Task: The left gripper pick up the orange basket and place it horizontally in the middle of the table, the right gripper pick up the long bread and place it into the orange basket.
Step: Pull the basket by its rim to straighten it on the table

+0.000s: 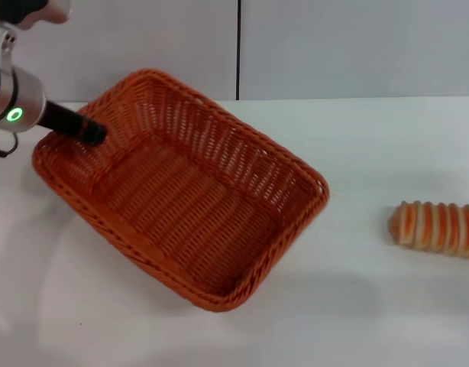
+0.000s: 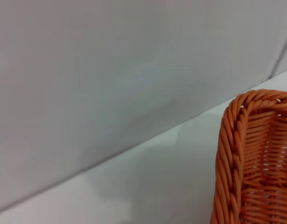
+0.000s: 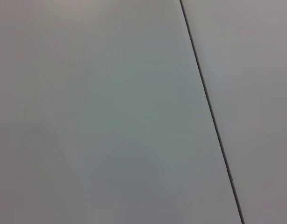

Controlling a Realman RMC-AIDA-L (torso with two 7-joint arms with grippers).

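Observation:
The orange basket (image 1: 185, 191) sits on the white table (image 1: 357, 306) left of centre, turned diagonally, and nothing lies inside it. My left gripper (image 1: 88, 130) reaches in from the upper left, its black tip right at the basket's far-left rim. The left wrist view shows only a braided corner of the orange basket (image 2: 255, 158) against the table and the wall. At the table's right edge lies the long bread (image 1: 437, 228), well apart from the basket and partly cut off by the view. My right gripper is out of view.
A grey wall with a dark vertical seam (image 1: 239, 46) stands behind the table's far edge. The right wrist view shows only that wall and the seam (image 3: 209, 112). Bare tabletop lies between the basket and the bread.

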